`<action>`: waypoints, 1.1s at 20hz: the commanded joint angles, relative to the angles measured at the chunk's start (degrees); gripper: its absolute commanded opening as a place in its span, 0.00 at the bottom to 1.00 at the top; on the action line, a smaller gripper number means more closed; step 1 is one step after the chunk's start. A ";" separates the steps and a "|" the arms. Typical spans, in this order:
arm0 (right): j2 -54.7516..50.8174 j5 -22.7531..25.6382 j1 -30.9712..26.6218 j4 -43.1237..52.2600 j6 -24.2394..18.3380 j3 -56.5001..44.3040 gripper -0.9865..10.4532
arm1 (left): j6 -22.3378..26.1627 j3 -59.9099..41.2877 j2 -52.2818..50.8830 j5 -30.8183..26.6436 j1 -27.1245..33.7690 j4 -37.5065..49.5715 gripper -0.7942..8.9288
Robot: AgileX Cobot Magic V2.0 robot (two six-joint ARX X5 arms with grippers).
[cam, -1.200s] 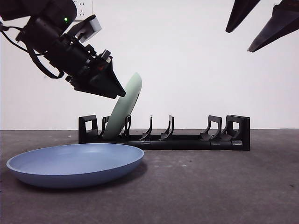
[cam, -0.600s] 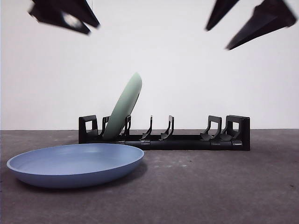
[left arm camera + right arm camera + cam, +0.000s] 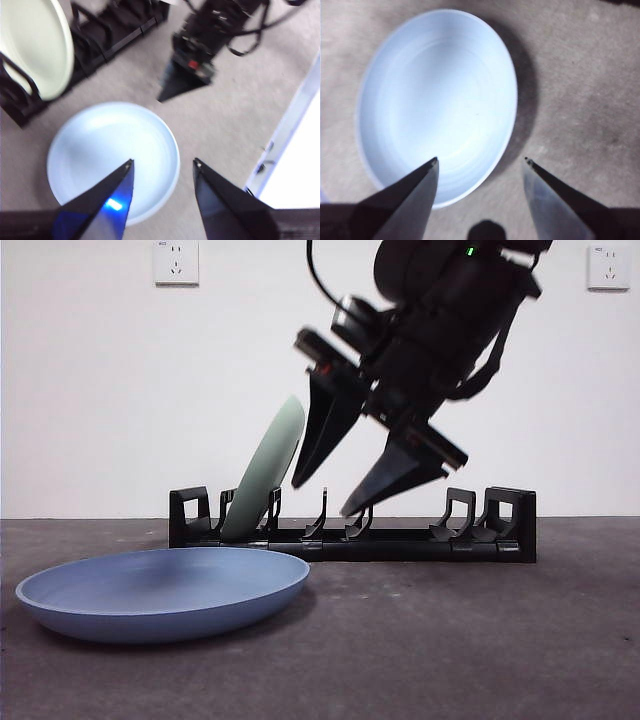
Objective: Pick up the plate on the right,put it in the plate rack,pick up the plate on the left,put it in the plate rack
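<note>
Front view, read left to right with the long low black plastic plate rack (image 3: 352,525) as landmark. In front of the rack's left end, flat on the grey desk (image 3: 480,640), lies the wide shallow blue plate (image 3: 163,590); it has not shifted over the last second and awaits pickup. In the rack's leftmost slots stands the pale green round plate (image 3: 265,472), tilted with its top toward the rack's middle, free of any hold. One second ago an arm was at this plate's rim; half a second ago it had lifted away, so the first placement is judged complete. Over the rack's middle now hangs the right end effector (image 3: 350,475), which has swung in from the upper corner; its two jaws stand apart and grip nothing, and its wrist view looks straight down onto the blue plate, so the approach to the second pickup is judged begun. The left end effector (image 3: 162,167) is still drawing back, out of the front view, jaws likewise apart and empty. Two white wall sockets sit high on the wall behind the rack; their small lettering is too fine to read, and no brand or label shows elsewhere.
</note>
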 commanded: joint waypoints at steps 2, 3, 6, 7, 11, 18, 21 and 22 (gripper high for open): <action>3.30 0.57 0.79 1.88 1.99 -0.52 0.33 | 0.52 0.17 0.00 0.31 -0.52 -1.36 0.29; 4.26 0.52 1.05 2.43 2.21 -0.52 0.33 | 0.52 0.17 0.02 0.68 -0.96 -1.36 0.29; 6.51 0.55 1.84 4.07 2.36 -0.52 0.33 | 0.52 0.17 0.02 1.55 -1.79 -1.38 0.29; 7.17 0.48 1.92 4.72 2.86 -0.52 0.33 | 0.52 0.17 0.02 1.57 -1.81 -1.36 0.29; 8.92 1.64 2.62 6.43 4.00 -0.52 0.33 | 0.55 0.17 0.02 1.57 -1.81 -1.36 0.29; 10.23 1.73 2.69 6.67 4.87 -0.52 0.22 | 0.55 0.17 0.02 1.57 -1.81 -1.33 0.29; 10.99 1.84 2.93 6.99 5.14 -0.52 0.22 | 0.55 0.17 0.02 1.57 -1.81 -1.36 0.29; 11.04 2.05 2.93 6.99 5.25 -0.52 0.21 | 0.55 0.17 0.02 1.57 -1.88 -1.36 0.29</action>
